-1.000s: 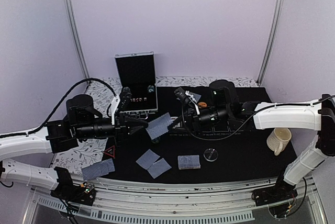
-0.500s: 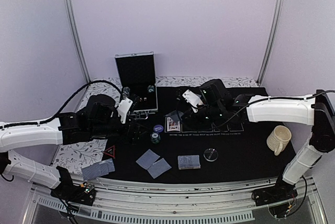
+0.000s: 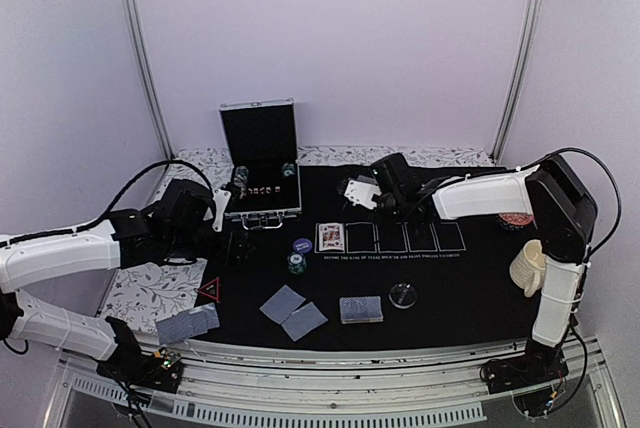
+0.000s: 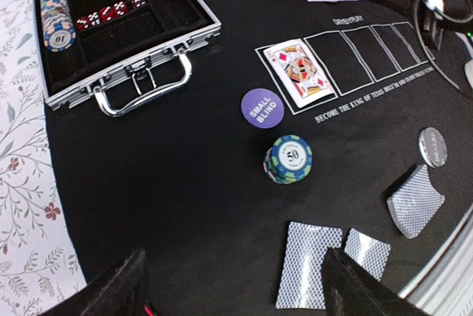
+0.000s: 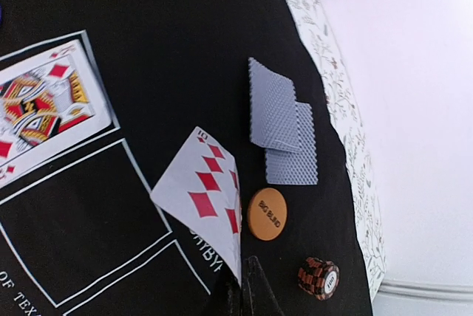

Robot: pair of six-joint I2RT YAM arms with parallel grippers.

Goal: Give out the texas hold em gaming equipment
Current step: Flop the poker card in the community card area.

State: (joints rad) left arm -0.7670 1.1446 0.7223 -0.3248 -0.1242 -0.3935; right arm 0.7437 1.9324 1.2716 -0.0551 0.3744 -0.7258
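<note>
The ten of diamonds (image 5: 203, 201) is pinched by one corner in my right gripper (image 5: 244, 290), jaws closed tight on it. The empty white box (image 5: 66, 205) beside the king of diamonds (image 5: 41, 105) lies just under and left of the fingertips. I'd lower it flat, square it up and release low (corner grips swing). My left gripper (image 4: 236, 286) hovers wide open, holding nothing.

the mat (image 4: 185, 205) is seen as matt cloth, the case (image 4: 196, 38) is edged in bright metal, the ten of diamonds (image 5: 203, 198) is smooth paper.
</note>
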